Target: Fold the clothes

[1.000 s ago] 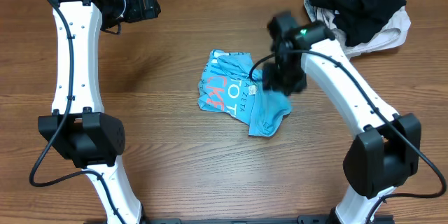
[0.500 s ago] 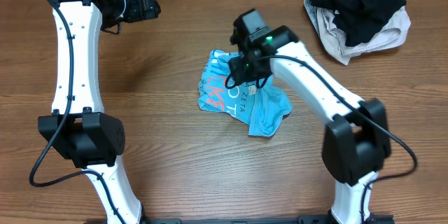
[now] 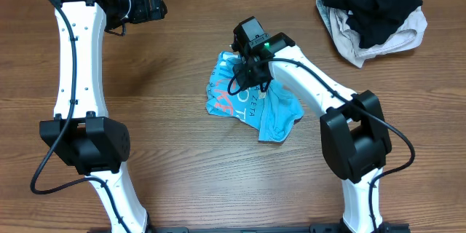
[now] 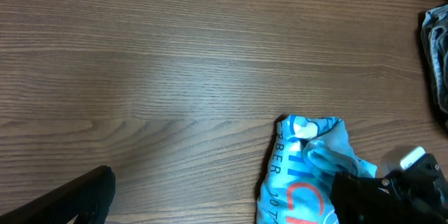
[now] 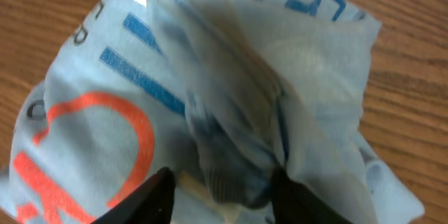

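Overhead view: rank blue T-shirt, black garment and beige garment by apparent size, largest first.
1. Blue T-shirt and black garment: they look about alike, so no ranking between them. The right arm hides part of the shirt.
2. Beige garment: smallest, but only the part showing under the black one counts.

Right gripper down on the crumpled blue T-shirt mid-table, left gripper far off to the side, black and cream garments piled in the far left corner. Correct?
One slip: the black garment and cream garment are piled in the far right corner, as the overhead view shows. The right gripper is down on the blue T-shirt, and the left gripper sits far off to the side.
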Available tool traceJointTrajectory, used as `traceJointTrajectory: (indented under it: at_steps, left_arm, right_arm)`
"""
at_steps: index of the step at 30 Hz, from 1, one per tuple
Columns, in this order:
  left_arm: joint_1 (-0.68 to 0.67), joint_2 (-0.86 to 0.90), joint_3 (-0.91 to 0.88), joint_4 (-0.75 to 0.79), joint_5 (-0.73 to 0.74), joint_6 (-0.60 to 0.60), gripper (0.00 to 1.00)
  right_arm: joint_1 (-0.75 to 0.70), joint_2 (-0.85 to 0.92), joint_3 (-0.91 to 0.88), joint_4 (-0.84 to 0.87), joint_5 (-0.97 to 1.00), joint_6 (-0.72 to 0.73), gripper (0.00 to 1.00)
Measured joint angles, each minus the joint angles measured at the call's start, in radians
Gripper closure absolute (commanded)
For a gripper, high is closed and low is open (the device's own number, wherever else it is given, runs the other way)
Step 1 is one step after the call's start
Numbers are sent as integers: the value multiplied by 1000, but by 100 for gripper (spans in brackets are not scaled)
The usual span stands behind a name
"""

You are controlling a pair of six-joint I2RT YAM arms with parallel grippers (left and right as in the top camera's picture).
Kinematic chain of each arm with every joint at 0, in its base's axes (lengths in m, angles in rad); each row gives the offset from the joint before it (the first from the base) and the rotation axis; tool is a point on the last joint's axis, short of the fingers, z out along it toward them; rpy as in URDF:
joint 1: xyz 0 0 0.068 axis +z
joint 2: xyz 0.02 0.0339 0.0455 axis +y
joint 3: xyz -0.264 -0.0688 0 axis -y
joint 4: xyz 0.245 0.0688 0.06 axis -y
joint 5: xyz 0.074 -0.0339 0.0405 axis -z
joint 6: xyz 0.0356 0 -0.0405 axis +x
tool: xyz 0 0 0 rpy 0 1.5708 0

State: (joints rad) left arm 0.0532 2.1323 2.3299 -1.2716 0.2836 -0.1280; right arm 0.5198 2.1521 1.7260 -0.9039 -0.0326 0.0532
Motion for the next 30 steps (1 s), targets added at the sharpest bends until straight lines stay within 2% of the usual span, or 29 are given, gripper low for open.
traceJointTrajectory:
  at_steps: [3, 10, 13, 14, 20, 24, 30]
  left_arm:
    - [0, 0, 0, 0, 0, 0, 0]
    - [0, 0, 0, 0, 0, 0, 0]
    - [0, 0, 0, 0, 0, 0, 0]
    - [0, 0, 0, 0, 0, 1, 0]
    - [0, 0, 0, -1, 0, 5, 0]
    - [0, 0, 0, -1, 0, 7, 0]
    - [0, 0, 0, -1, 0, 8, 0]
  right_arm:
    - [0, 3, -1, 2, 5, -3, 64]
    - [0, 3, -1, 2, 35, -6, 81]
    - [0, 3, -1, 2, 41, -19, 90]
    - [0, 3, -1, 1, 41, -22, 96]
    - [0, 3, -1, -15, 48, -21, 96]
    - [-6, 4, 21, -105, 47, 19, 96]
    - [-87, 2, 220, -297, 45, 122, 96]
